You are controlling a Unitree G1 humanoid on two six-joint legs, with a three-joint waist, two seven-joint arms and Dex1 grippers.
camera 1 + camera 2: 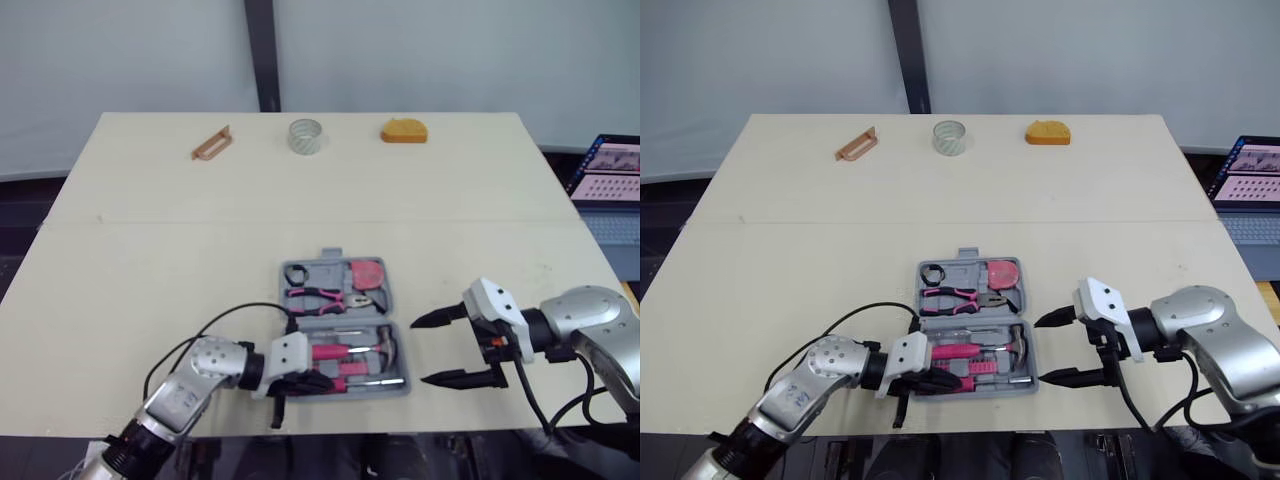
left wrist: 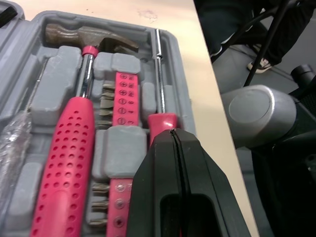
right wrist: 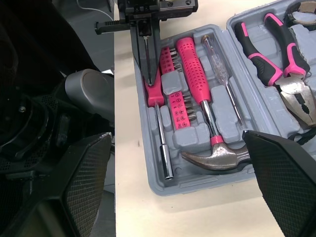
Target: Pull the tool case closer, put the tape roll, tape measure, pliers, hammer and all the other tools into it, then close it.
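Note:
The grey tool case (image 1: 388,290) lies open near the table's front edge. Its far half holds pink-handled pliers (image 1: 325,298), a pink round tape measure (image 1: 366,273) and a small black ring (image 1: 296,272). Its near half holds a hammer (image 3: 217,155), a bit strip and a pink-handled driver (image 3: 154,94). My left gripper (image 1: 318,380) is shut, its tip resting on that driver's handle (image 2: 163,123). To the right of the case, my right gripper (image 1: 432,349) is open and holds nothing.
Along the far edge of the table lie a brown flat piece (image 1: 211,142), a clear tape roll (image 1: 306,136) and an orange-yellow bread slice (image 1: 403,131). A laptop (image 1: 608,185) sits off the table's right side. A black cable loops by my left arm.

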